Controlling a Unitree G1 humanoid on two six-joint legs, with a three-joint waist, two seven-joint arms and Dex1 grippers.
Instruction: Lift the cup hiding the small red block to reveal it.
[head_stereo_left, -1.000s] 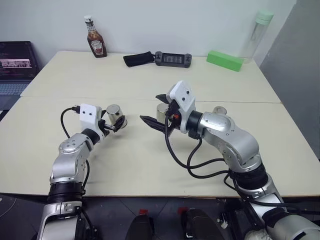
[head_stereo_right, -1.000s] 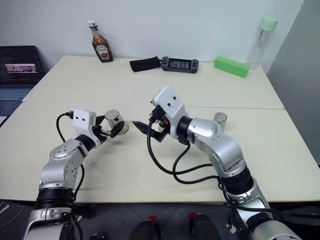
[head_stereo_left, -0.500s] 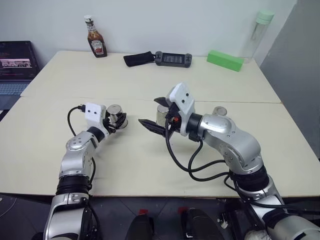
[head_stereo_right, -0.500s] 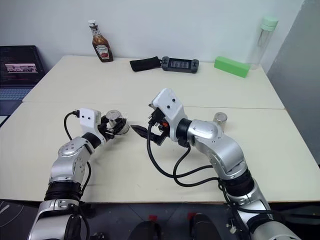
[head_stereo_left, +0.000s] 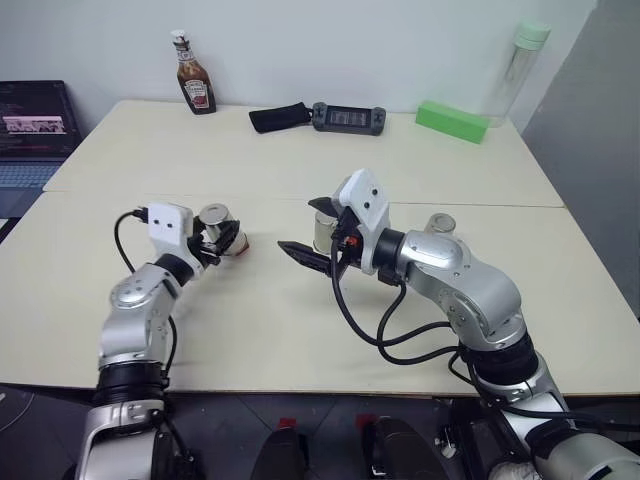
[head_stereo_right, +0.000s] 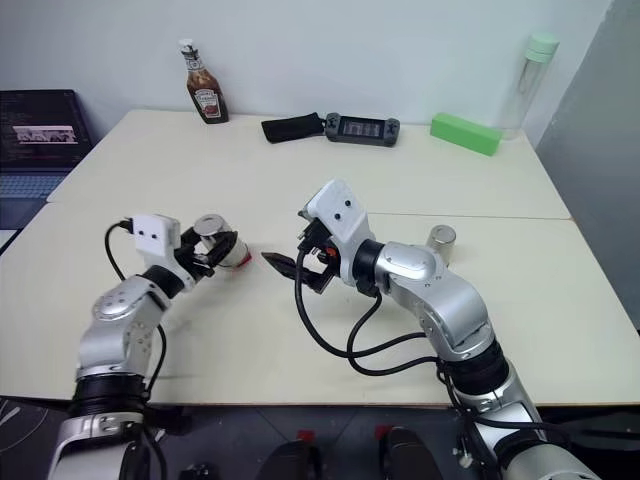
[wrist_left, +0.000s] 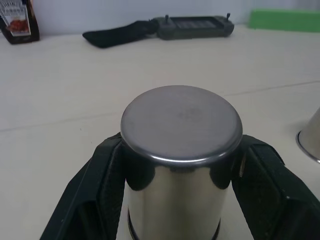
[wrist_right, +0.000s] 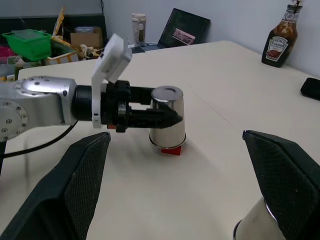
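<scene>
Head views: my left gripper (head_stereo_left: 222, 238) is clamped on the cup (head_stereo_left: 213, 223), one finger on each side of its wall, cup upside down with the closed base up. I hold it by the sides so it comes straight up off the table (head_stereo_left: 300, 330). A bit of red shows at its lower rim, the small red block (head_stereo_right: 240, 259), so the cup looks raised just enough to start uncovering it. My right gripper (head_stereo_left: 305, 228) hangs over the table's middle with its fingers spread wide, holding nothing; I judge it is parked clear so it won't knock anything. A second cup (head_stereo_left: 324, 230) stands right behind it and a third cup (head_stereo_left: 439, 223) farther to my right, both resting on the table. The ketchup bottle (head_stereo_left: 190, 75), game controller (head_stereo_left: 346, 116), green block (head_stereo_left: 451, 120) and clear bottle (head_stereo_left: 511, 70) sit along the far edge, well apart from the work.

Left wrist view: the cup's flat base fills the middle, with my black fingers (wrist_left: 97, 185) pressed to both sides of its wall. Grip looks square and centred, good for a clean lift.

Right wrist view: my own two fingers stand far apart at the edges. Between them I see my left gripper holding the cup, with the red block peeking out under its rim, resting on the table. Reveal is partial; I judge more lift is needed.
</scene>
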